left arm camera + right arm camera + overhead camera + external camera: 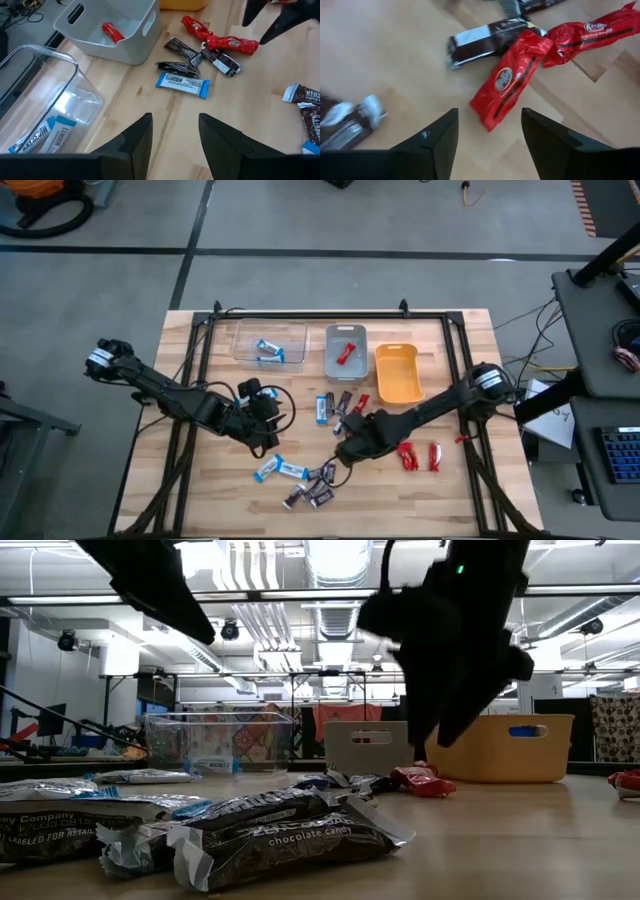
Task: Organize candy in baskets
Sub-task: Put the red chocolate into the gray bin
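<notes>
Three baskets stand in a row at the far side: a clear one [270, 342] with blue-and-white candy, a grey one [346, 352] with a red piece [112, 32], and an orange one [398, 372]. Loose candy lies mid-table: a blue bar [182, 84], dark bars [180, 48] and red wrappers [512, 85]. My right gripper [490, 135] stands open and points down just over the near end of a red wrapper, touching nothing that I can see. My left gripper [175, 135] hangs open above bare wood, short of the blue bar.
More candy lies nearer the front edge: blue bars [280, 471], dark bars [318, 492] and two red pieces [420, 455] at the right. Both arms reach in over the table's middle, their grippers close together. Bare wood lies at the table's left and right.
</notes>
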